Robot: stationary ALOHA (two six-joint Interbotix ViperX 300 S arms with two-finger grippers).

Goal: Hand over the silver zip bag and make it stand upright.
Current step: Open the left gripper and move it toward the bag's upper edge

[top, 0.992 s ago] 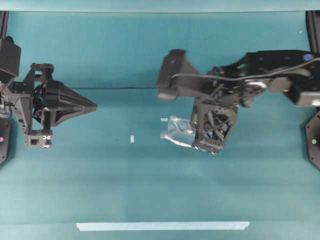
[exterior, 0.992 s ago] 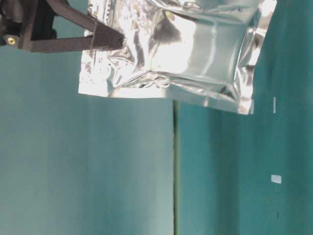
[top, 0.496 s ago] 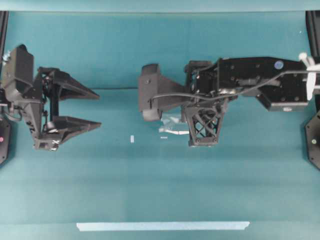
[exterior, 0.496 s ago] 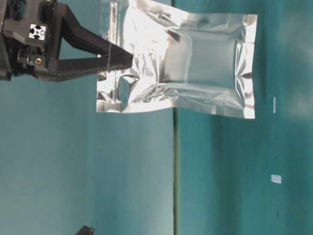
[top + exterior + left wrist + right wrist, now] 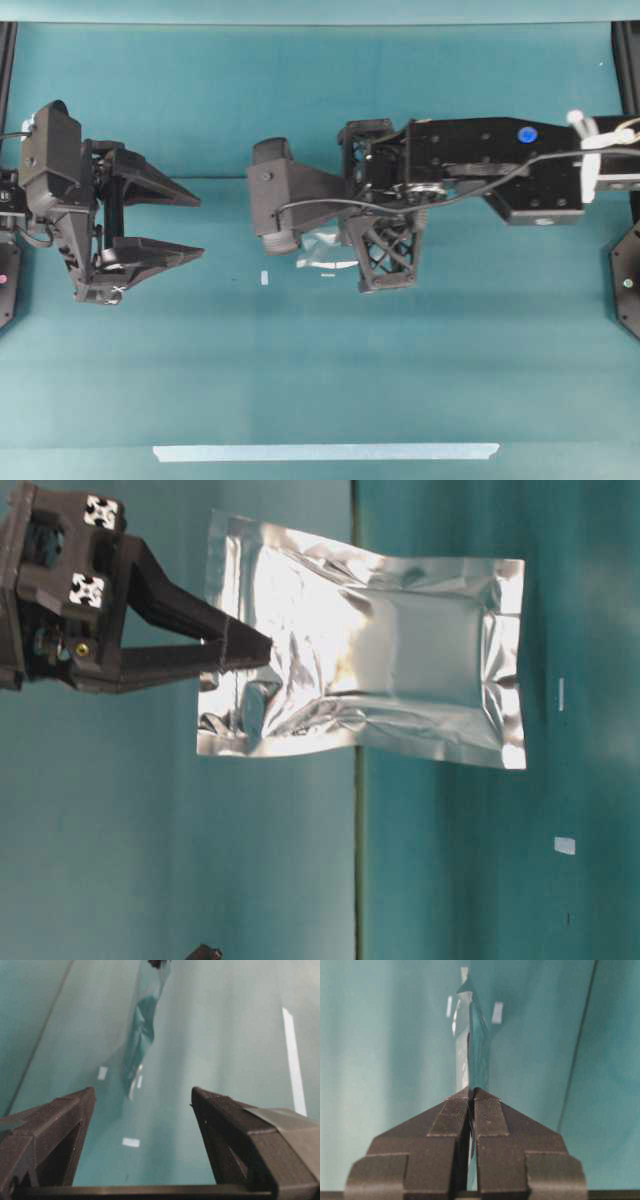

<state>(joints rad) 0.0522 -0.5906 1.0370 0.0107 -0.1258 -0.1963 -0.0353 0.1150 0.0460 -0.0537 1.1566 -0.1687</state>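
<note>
Right pincer (image 5: 471, 1097) clamped on silver zip bag (image 5: 365, 670), held aloft above counter (image 5: 320, 370) centre. Left pincer (image 5: 195, 225) apart, waiting at nine o'clock, well clear. Pickup done; handover and standing upright outstanding.

from overhead the right arm (image 5: 480, 175) hides most of the silver bag (image 5: 322, 250); the frame's edge cuts the arm off.

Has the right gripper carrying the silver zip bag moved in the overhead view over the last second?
Yes. The right gripper, shut on the silver zip bag, has moved left toward the open left gripper, closing on the white scrap.
</note>
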